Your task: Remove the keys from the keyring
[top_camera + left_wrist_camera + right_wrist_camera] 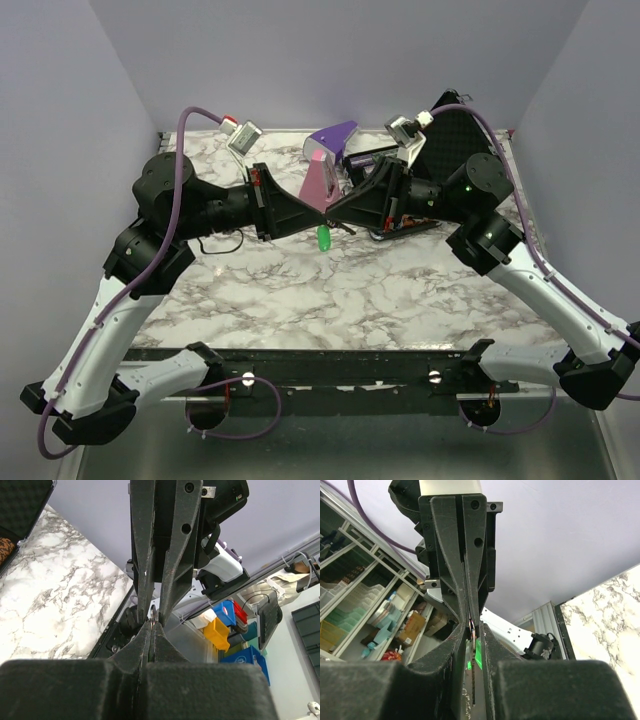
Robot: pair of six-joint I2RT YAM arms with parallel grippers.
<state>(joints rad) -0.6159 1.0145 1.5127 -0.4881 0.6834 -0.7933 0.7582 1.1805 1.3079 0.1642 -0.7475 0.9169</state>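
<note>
left gripper (316, 212) and right gripper (336, 213) nose to nose over the middle of the marble table (300, 300), tips touching. left jaws squeezed flat together in the left wrist view. right jaws down to a narrow slit, still slightly open at the very tips. small metal glint (154, 614) pinched right where the 2 sets of tips meet (too tiny to call ring or blade, so can't tell which claw grips what). green key (323, 238) dangling just below that junction. same green key (477, 652) peeking through the right slit. a second, dark key sticking out to the right of the junction. keyring not resolvable in any of the 3 views. purple-and-pink wedge (325, 165) just behind the grippers, black case (455, 135) at the far right corner.
</note>
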